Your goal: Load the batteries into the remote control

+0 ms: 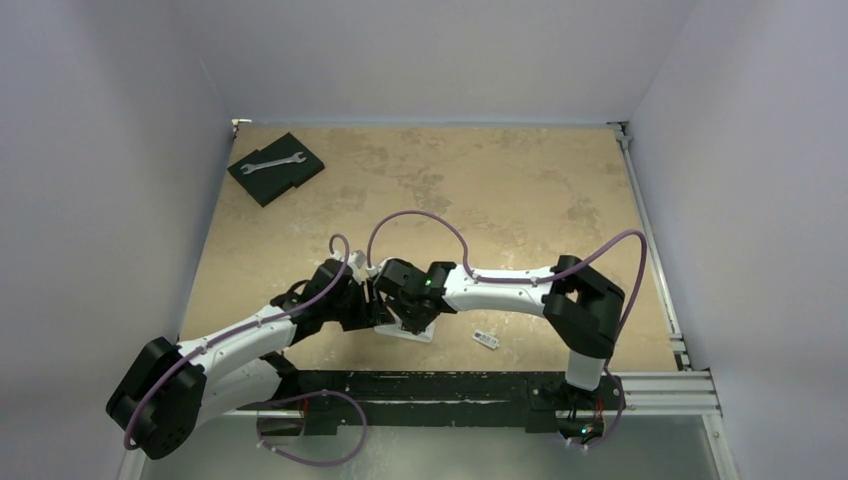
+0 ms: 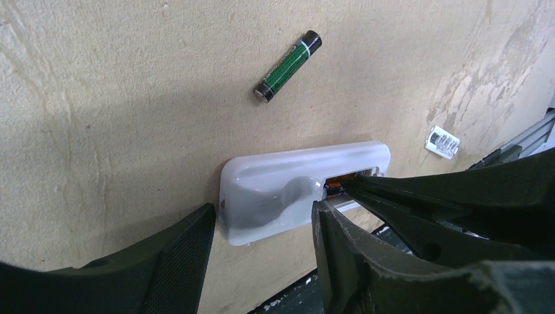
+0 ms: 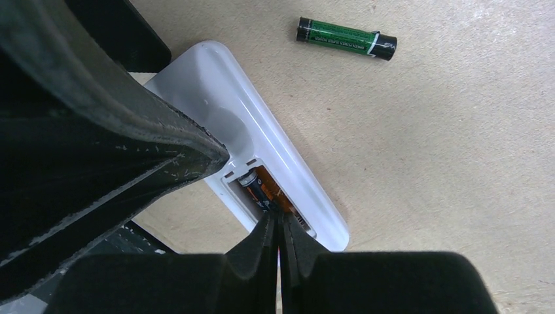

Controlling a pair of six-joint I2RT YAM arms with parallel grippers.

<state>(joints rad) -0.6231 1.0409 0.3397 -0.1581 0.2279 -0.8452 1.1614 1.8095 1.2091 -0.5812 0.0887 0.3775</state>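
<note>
far left of the table (image 1: pixel 500 180): one dark pad (image 1: pixel 300 170) with one wrench (image 1: pixel 272 161) lying on it, well apart from the rest.

left gripper (image 2: pixel 265 209): spread wide, astride the near end of the remote (image 2: pixel 275 190). one of its fingers (image 2: pixel 183 261) sits just beside the remote's edge with a sliver of gap. the other overlaps the opposite long side. we see no clamp on it.

one remote, white, flat on the table near the front edge, back side up, bay (image 3: pixel 278 196) uncovered with its orange lining showing.

batteries, we count two. one seated battery (image 3: pixel 252 185) lies inside the bay, dark with an orange band. one loose battery (image 2: pixel 288 67), green and black, lies on the table beyond the remote, near it but not touching.

right gripper (image 3: pixel 278 226): closed to a hairline slit, nothing seen between the fingers, tips down at the bay on the end of the seated battery.

right of the remote: one small white cover (image 1: pixel 486 340), flat on the table, apart from both grippers.
</note>
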